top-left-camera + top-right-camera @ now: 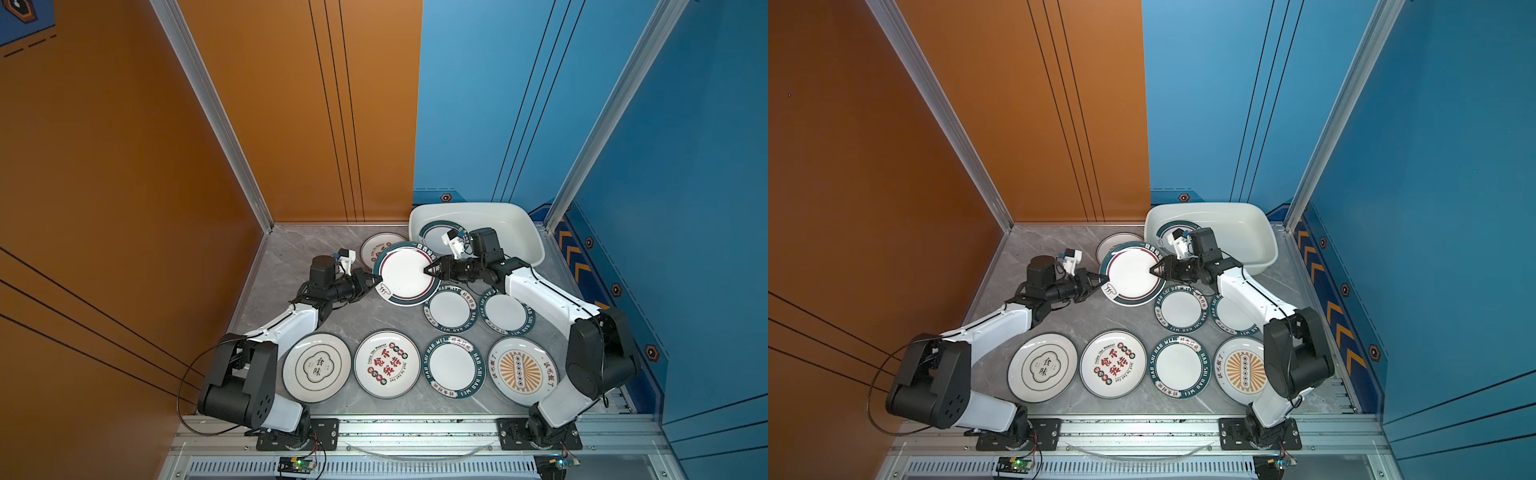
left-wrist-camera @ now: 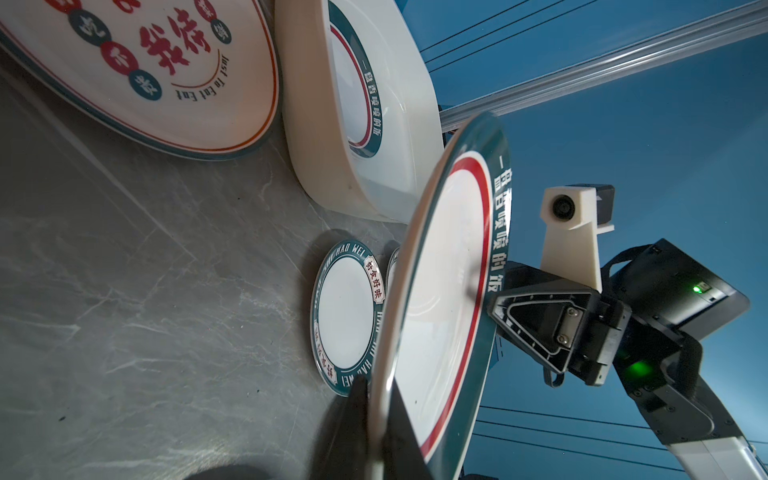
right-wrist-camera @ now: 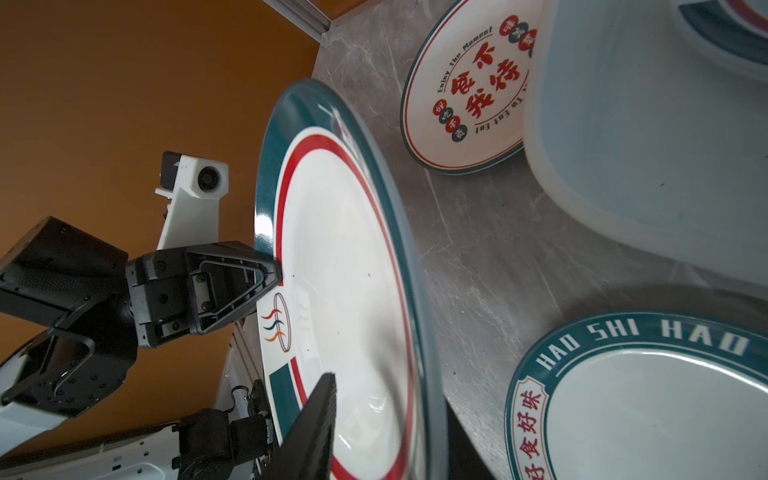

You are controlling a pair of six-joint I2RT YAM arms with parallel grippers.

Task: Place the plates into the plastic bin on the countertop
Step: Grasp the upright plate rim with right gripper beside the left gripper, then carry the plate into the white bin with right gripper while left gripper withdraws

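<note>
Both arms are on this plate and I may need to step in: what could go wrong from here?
1. The left end effector pinches the large plate by its rim, while the right end effector straddles the opposite rim; I cannot tell whether it is clamped. Releasing early could drop the plate onto the small plate nearby.
2. The rim of the plastic bin sits just behind; a low carry may clip it.

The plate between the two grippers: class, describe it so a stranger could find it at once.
Find the white plastic bin at the back of the countertop. Beside its near left corner, a large plate hangs between the left gripper and right gripper. It alone is off the countertop; its teal-rimmed, red-ringed twin lies inside the bin.
</note>
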